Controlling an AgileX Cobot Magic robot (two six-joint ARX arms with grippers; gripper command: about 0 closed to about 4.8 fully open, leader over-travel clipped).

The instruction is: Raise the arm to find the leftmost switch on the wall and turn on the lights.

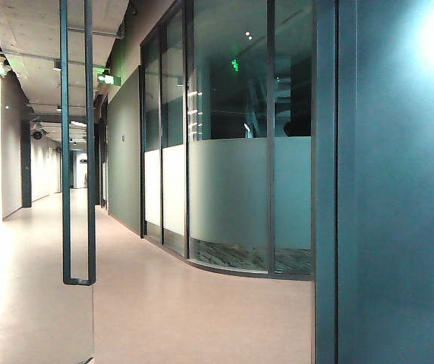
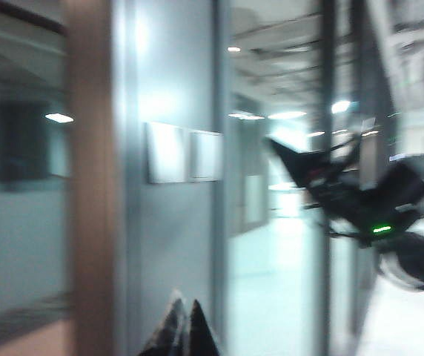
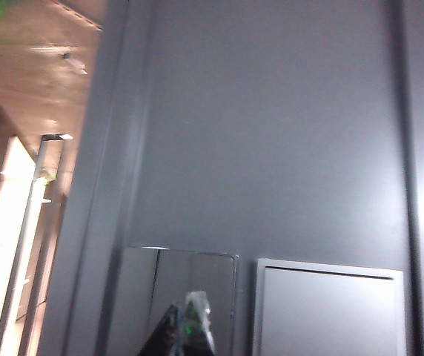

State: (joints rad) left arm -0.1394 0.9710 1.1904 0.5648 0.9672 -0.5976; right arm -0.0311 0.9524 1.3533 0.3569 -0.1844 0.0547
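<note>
Tools: right tool at switch (cropped); left tool blurred.

**Corridor fittings on view**

Glass door, near left: tall dark loop handle running down to a squared end. Pale pinkish floor stretching down the hallway. Curved glass partition, middle: dark vertical frames, frosted band across the lower half, clear above. Green exit sign hanging from the bare concrete ceiling with its exposed pipes. Dark upright post, right of the glazing.
</note>
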